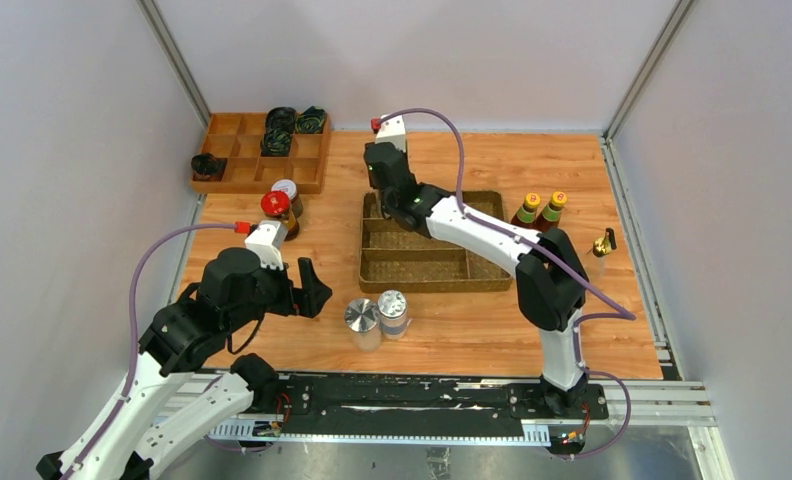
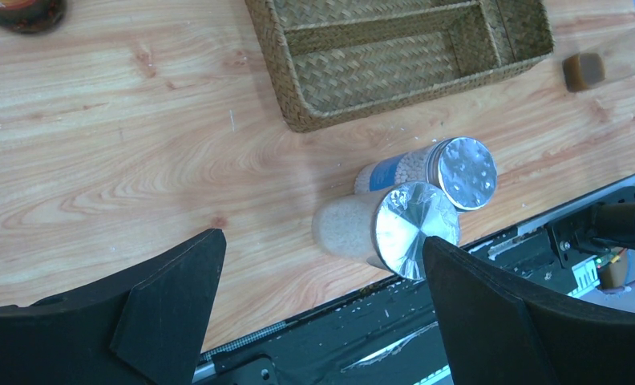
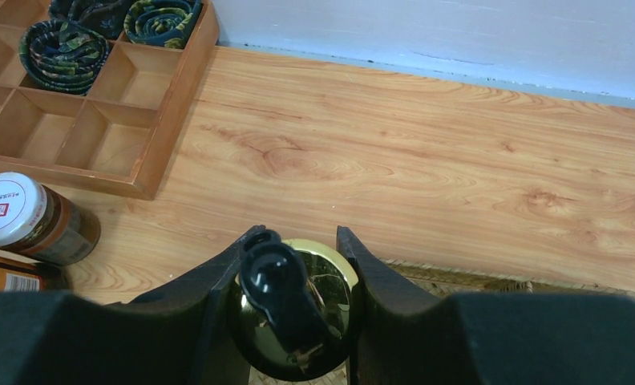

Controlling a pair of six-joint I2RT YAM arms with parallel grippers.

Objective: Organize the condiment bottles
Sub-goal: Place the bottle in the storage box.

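My right gripper (image 1: 384,192) is shut on the gold, black-levered top of a clear gold-spouted bottle (image 3: 298,309), over the far left corner of the wicker basket (image 1: 422,270). The second gold-spouted bottle (image 1: 602,247) stands at the right. Two yellow-capped sauce bottles (image 1: 540,208) stand right of the basket. The red-lidded jar (image 1: 276,205) and white-lidded jar (image 1: 286,189) stand left of it. Two silver-lidded shakers (image 1: 377,314) stand in front of the basket. My left gripper (image 1: 307,290) hangs open and empty left of them, and the nearer shaker (image 2: 406,228) lies by its right finger.
A wooden compartment tray (image 1: 317,170) at the far left holds several dark rolled cloths (image 1: 282,120). The wicker basket's compartments (image 2: 298,104) show woven bottoms. The black base rail (image 1: 412,395) runs along the near table edge. White walls close in left, right and back.
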